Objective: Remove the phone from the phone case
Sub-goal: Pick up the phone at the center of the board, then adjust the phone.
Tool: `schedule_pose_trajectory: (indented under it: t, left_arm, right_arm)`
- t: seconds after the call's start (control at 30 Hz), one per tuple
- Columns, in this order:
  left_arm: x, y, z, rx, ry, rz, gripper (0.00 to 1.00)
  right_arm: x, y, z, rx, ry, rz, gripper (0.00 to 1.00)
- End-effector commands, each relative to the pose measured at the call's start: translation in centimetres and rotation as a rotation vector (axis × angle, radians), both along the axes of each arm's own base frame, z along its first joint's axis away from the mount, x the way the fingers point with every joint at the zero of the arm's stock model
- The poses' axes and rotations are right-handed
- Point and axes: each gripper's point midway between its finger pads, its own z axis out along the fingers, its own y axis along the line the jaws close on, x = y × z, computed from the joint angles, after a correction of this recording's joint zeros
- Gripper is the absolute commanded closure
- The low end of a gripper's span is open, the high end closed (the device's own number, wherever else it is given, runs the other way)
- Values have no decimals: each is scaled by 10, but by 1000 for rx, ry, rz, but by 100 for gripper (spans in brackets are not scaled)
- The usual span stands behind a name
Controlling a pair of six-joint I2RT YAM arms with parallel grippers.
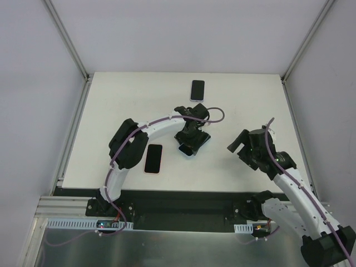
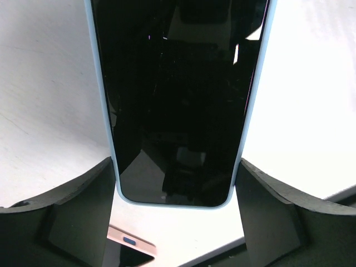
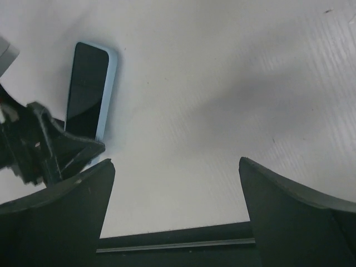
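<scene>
Where the left gripper (image 2: 176, 172) meets its load, both fingers (image 2: 83, 206) press against the long edges of the phone (image 2: 175, 100), pinching it across its width near one short end. Screen dark, facing the wrist camera. Phone sits fully inside its pale blue case (image 3: 109, 89); the rim shows along both sides and round the end. Cannot tell whether it lies flat on the table (image 1: 239, 100) or is raised a little. Position: middle of the table, set at a slant.

Right gripper (image 3: 177, 162): jaws spread wide, nothing between them, hanging above bare table on the right side, well apart from the held phone.

Further out: a pink-edged phone (image 1: 153, 158) lying flat just beside the left arm's elbow; a third phone (image 1: 197, 90) flat near the far edge.
</scene>
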Motion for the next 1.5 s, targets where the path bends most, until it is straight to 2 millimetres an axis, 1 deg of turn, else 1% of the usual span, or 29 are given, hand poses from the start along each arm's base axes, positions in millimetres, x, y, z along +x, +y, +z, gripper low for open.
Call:
schedule_pose_trajectory:
  t: [0.0, 0.03, 0.07, 0.2, 0.27, 0.33, 0.4, 0.43, 0.5, 0.53, 0.6, 0.63, 0.7, 0.73, 0.8, 0.83, 0.9, 0.93, 1.0, 1.03, 1.1, 1.17, 1.2, 1.27, 1.3, 1.37, 1.4, 1.43, 1.47]
  left_arm:
    - [-14, -20, 45, -167, 29, 11, 52]
    - [-16, -21, 49, -181, 32, 12, 52]
    - [-20, -20, 48, -191, 52, 13, 52]
    - [-25, -25, 54, -231, 61, 16, 52]
    - [-25, -26, 56, -246, 66, 18, 52]
    - [-26, -28, 57, -255, 71, 18, 52]
    - [-28, -30, 60, -267, 77, 17, 51]
    - [-29, -31, 61, -274, 80, 15, 51]
    - [-31, -32, 63, -286, 87, 10, 51]
    - [-31, -33, 67, -298, 89, 10, 51]
    - [-33, -35, 68, -308, 94, 4, 51]
    - [-33, -36, 71, -317, 94, 4, 51]
    - [-34, -37, 73, -330, 101, 4, 51]
    - [-35, -38, 76, -340, 107, 4, 51]
    - [-36, -37, 79, -351, 107, 5, 51]
    - [-37, -37, 81, -357, 108, 4, 51]
    - [-38, -36, 84, -370, 113, 5, 51]
    - [-37, -36, 85, -377, 112, 7, 51]
    - [-38, -34, 86, -389, 123, 11, 51]
    - [-39, -34, 86, -392, 125, 11, 51]
    - [-40, -34, 87, -398, 130, 12, 50]
    - [-41, -33, 87, -403, 135, 20, 50]
    - [-43, -34, 91, -412, 134, 16, 50]
    - [-44, -32, 96, -421, 134, 21, 47]
    - [-45, -31, 104, -434, 124, 24, 46]
    - [-47, -27, 111, -441, 108, 30, 37]
    - [-48, -25, 121, -457, 90, 30, 33]
    - [-47, -22, 124, -460, 83, 39, 30]
    - [-46, -16, 125, -462, 84, 56, 23]
  right_arm:
    - [30, 33, 6, 369, -46, -52, 4]
    - [34, 32, 1, 391, -29, -73, 4]
    - [36, 36, 1, 414, -21, -64, 3]
    - [48, 47, 3, 472, -14, -53, 3]
    - [50, 55, -7, 519, 39, -66, 2]
    - [57, 62, -19, 588, 73, -104, 1]
    - [63, 70, -20, 634, 76, -99, 1]
    - [64, 72, -25, 634, 97, -99, 3]
    - [68, 77, -23, 647, 100, -79, 3]
    - [68, 80, -29, 643, 121, -73, 4]
    - [72, 88, -27, 660, 122, -49, 6]
    - [71, 93, -34, 664, 157, -50, 8]
    - [71, 101, -39, 677, 186, -43, 13]
    - [74, 107, -43, 691, 196, -42, 18]
    - [78, 114, -44, 705, 191, -31, 21]
    - [77, 119, -48, 705, 207, -24, 26]
    - [80, 126, -46, 730, 204, -16, 31]
    - [79, 131, -50, 730, 220, -7, 36]
    - [83, 138, -46, 744, 212, 4, 41]
    - [83, 142, -47, 745, 218, 10, 47]
    - [86, 146, -44, 747, 210, 20, 55]
    - [87, 147, -42, 744, 204, 27, 66]
    - [88, 147, -40, 740, 200, 31, 75]
    - [85, 144, -43, 712, 215, 20, 87]
    - [85, 143, -41, 704, 212, 24, 99]
    - [84, 141, -40, 680, 207, 40, 99]
    - [84, 141, -37, 677, 197, 47, 99]
    - [84, 140, -35, 665, 184, 67, 99]
    - [82, 140, -34, 657, 183, 78, 99]
